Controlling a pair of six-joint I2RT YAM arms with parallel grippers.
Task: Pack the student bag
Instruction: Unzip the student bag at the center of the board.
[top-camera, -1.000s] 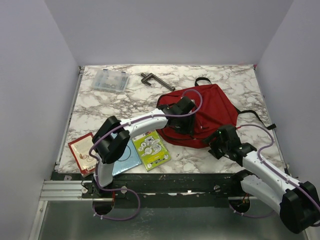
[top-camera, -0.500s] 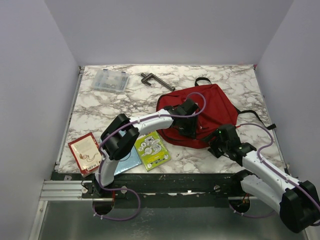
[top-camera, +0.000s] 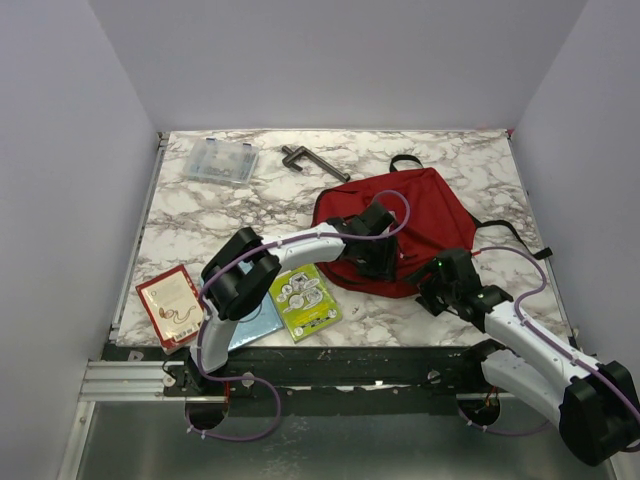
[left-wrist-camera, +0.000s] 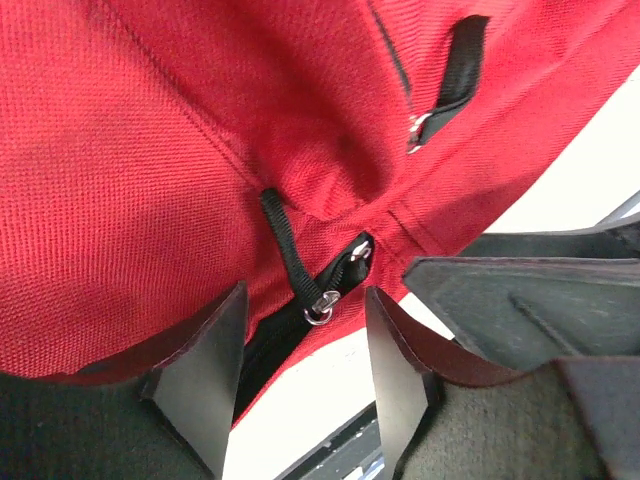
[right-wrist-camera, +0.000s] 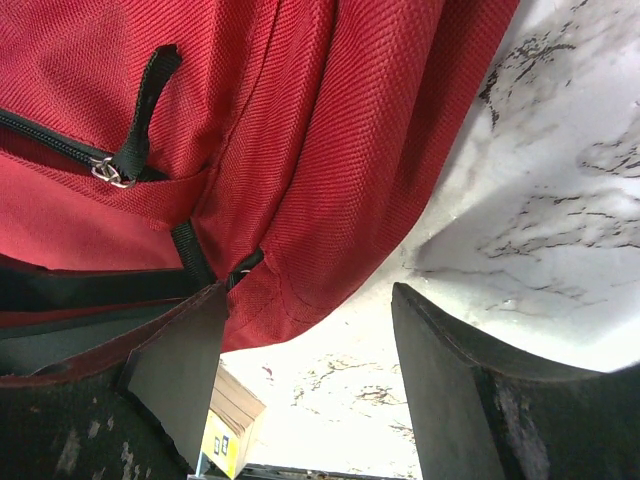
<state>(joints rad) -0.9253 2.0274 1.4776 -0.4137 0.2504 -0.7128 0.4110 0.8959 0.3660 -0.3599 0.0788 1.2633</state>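
1. Top external view: left hand (top-camera: 378, 262) is over the near-left edge of the student bag (top-camera: 440, 215), fingers parted and empty, with a zipper pull (left-wrist-camera: 288, 245) between them.
2. The student bag lies right of centre on the worktop (top-camera: 200, 215).
3. The right hand (top-camera: 435, 285) is open and empty at the bag's near edge.

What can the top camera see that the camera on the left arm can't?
Only the top view shows a clear plastic box, a dark metal tool, a red booklet, a green booklet and a blue book.

Only the left wrist view shows, close up, a black zipper pull with its metal ring, sitting between the open jaws of the left gripper.

Both show the red student bag and the marble table.
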